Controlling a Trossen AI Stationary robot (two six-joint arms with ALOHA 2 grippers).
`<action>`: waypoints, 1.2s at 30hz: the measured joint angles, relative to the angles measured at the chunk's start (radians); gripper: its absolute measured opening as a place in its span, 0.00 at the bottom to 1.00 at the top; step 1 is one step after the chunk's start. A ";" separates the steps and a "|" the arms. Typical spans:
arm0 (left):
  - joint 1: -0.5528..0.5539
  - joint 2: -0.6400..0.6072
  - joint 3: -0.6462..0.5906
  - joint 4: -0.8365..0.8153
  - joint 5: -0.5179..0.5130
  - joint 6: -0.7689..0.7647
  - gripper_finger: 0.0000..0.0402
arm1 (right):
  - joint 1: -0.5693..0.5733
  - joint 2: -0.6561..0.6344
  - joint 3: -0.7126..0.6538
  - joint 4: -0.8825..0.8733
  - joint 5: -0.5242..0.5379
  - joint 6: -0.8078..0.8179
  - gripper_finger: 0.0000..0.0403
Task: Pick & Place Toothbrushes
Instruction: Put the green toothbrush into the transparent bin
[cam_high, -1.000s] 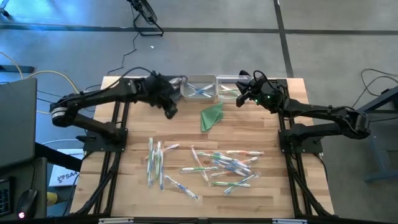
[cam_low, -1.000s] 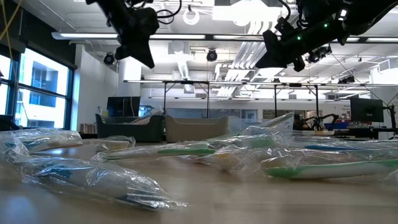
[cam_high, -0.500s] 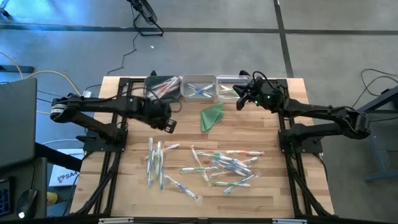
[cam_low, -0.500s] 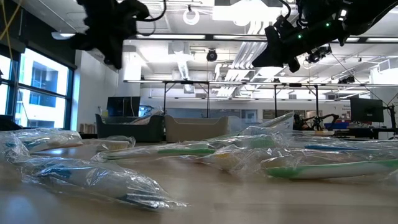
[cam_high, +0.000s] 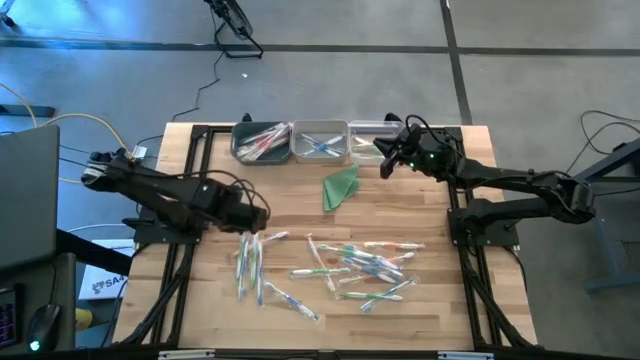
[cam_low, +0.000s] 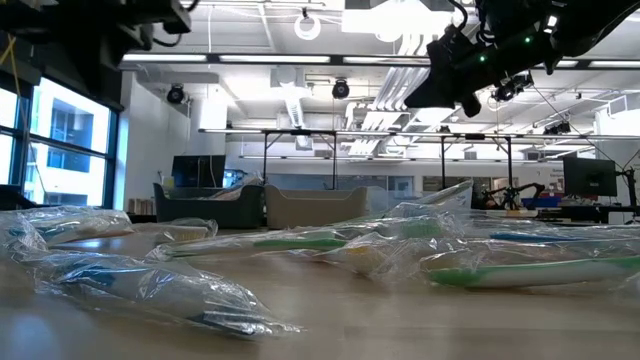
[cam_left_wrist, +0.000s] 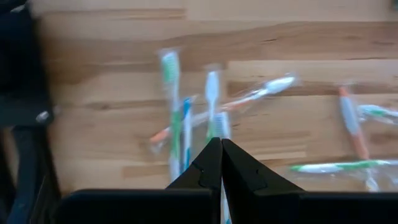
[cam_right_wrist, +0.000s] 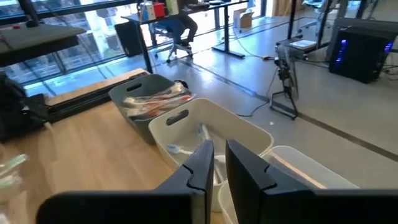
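Observation:
Toothbrushes in clear wrappers lie flat and scattered on the wooden table: a left group and a bigger pile. My left gripper hovers shut just beyond the left group; its wrist view shows the shut fingertips above green, blue and orange brushes. My right gripper hangs in the air by the far bins. Its fingers stand a narrow gap apart and hold nothing. In the low view the wrapped brushes fill the foreground.
Three bins stand along the far edge: a dark one with pink-orange brushes, a white one with blue ones, and a clear one. A folded green triangle lies near them. Bare wood shows between bins and brushes.
My left gripper has swung from beside the dark bin at the far edge toward the near edge and a little left, ending over the left group of toothbrushes. The right arm and the toothbrushes have stayed put.

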 joint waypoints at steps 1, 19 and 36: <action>-0.011 0.001 0.000 -0.017 0.000 -0.025 0.01 | 0.000 0.000 0.000 0.000 -0.009 0.000 0.08; -0.037 0.061 0.000 -0.078 0.027 -0.039 0.10 | 0.000 0.000 0.000 0.000 -0.015 0.000 0.08; -0.036 -0.044 -0.337 0.244 0.006 -0.042 0.28 | 0.000 0.000 0.000 0.001 -0.015 0.000 0.08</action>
